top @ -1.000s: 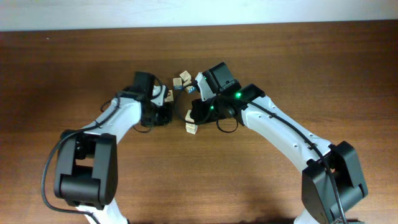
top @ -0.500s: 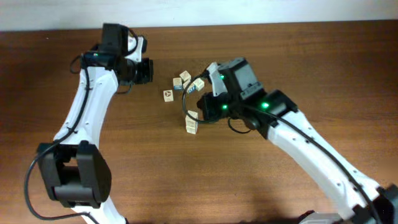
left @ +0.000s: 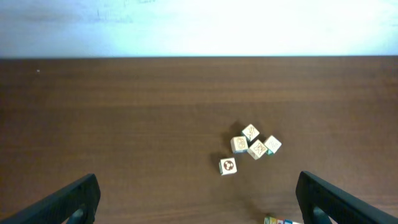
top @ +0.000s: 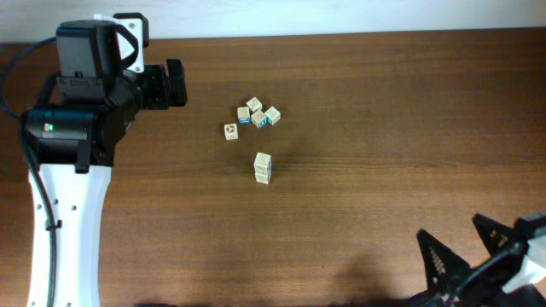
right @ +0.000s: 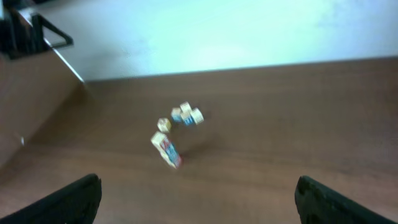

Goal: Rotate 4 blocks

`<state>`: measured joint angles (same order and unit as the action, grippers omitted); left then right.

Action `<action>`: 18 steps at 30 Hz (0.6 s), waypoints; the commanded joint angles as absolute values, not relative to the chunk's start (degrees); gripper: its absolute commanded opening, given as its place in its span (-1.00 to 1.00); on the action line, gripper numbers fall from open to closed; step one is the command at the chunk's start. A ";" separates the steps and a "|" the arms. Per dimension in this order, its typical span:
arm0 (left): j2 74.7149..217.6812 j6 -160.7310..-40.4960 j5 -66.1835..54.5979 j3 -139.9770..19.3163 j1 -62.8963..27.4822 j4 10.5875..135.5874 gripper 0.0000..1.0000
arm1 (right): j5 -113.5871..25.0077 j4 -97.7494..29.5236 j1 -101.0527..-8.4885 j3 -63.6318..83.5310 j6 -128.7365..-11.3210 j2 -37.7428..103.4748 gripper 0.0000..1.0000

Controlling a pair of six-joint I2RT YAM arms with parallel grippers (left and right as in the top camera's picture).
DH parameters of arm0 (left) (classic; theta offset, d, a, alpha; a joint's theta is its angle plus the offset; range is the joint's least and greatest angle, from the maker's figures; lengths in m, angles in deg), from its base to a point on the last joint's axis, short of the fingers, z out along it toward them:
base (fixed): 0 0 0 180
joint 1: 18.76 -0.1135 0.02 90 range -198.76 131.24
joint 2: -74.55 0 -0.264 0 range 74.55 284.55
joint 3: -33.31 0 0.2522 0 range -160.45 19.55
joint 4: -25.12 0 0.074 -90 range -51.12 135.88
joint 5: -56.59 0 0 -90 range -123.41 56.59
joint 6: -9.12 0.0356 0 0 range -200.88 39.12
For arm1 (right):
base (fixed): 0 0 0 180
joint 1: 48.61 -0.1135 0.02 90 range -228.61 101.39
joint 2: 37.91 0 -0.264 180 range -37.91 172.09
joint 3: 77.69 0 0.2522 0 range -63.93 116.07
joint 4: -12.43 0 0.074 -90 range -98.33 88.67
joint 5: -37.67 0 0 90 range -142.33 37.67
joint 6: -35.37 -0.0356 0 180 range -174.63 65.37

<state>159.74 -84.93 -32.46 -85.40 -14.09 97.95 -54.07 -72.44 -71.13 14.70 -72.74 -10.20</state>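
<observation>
Blocks [top: 263, 167], one stack; five loose cubes [top: 258, 118]

The overhead camera faces straight down on the table [top: 384, 102] from high up, while both wrist cameras look obliquely across it toward the far edge from well back, all three sharing the cube cluster [top: 254, 115] and block stack [top: 263, 167].

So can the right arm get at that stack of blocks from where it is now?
Probably yes. The right claw is open and stands well back, with only bare table between it and the stack of blocks. The loose cluster sits beyond it, out of the way.
</observation>
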 commanded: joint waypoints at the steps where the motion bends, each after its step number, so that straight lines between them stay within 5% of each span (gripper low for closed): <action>1: 159.72 -84.45 -33.22 -85.62 -14.42 97.99 0.98 | -61.57 -77.95 -71.00 14.40 -71.10 -11.36 0.97; 7: 159.72 -84.43 -33.22 -85.62 -14.42 97.99 0.98 | -79.38 -67.30 -70.23 3.58 -70.62 -11.51 0.97; 11: 159.72 -84.45 -33.22 -85.62 -14.42 97.99 0.98 | -65.02 -42.23 -61.27 -16.25 -54.60 -15.45 0.97; 18: 159.72 -84.43 -33.22 -85.62 -14.42 97.99 0.98 | -54.42 -12.44 -52.68 -48.40 -54.64 -28.41 0.97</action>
<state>159.74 -84.93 -32.85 -85.36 -14.07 98.06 -57.24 -13.56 -53.64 -44.97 -55.32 -26.20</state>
